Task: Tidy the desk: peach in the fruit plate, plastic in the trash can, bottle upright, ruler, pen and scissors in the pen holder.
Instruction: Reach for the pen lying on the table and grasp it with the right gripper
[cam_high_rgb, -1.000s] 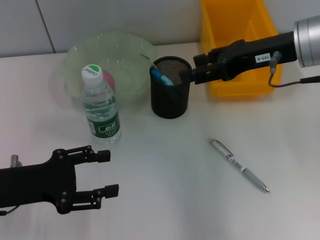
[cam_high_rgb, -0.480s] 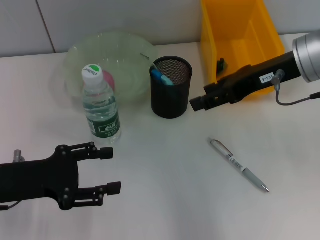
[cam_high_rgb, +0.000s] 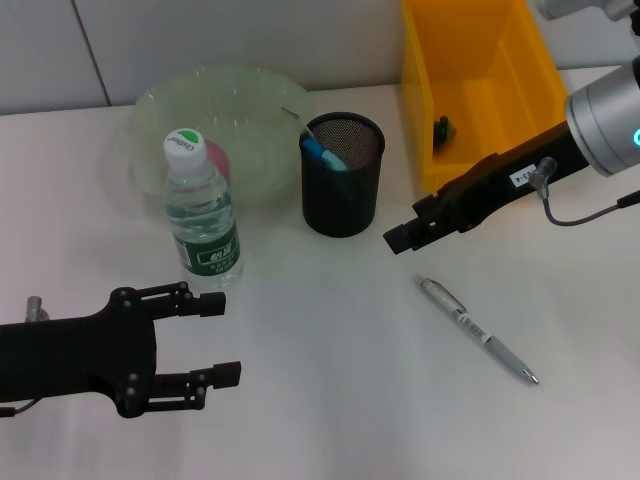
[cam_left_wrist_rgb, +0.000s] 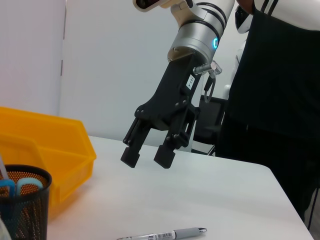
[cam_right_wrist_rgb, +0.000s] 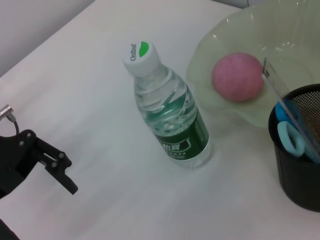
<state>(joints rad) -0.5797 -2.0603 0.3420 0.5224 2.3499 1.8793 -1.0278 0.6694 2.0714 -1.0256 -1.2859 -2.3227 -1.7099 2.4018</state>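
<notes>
The silver pen (cam_high_rgb: 478, 332) lies flat on the white desk, also seen low in the left wrist view (cam_left_wrist_rgb: 165, 234). My right gripper (cam_high_rgb: 398, 238) hangs open and empty (cam_left_wrist_rgb: 147, 159) just above and behind the pen's far end. The bottle (cam_high_rgb: 203, 215) stands upright in front of the green fruit plate (cam_high_rgb: 250, 95), which holds the pink peach (cam_right_wrist_rgb: 238, 76). Blue scissors (cam_high_rgb: 325, 155) and a clear ruler (cam_right_wrist_rgb: 280, 100) stand in the black mesh pen holder (cam_high_rgb: 343, 195). My left gripper (cam_high_rgb: 215, 340) rests open at the near left.
The yellow trash can (cam_high_rgb: 510, 110) stands at the back right with a small dark item (cam_high_rgb: 441, 126) inside; I cannot tell whether that is the plastic. A person in dark clothes (cam_left_wrist_rgb: 280, 100) stands beyond the desk's right end.
My right gripper has left the pen holder's rim and swung down and nearer, ending just behind the pen. The left arm has barely moved.
</notes>
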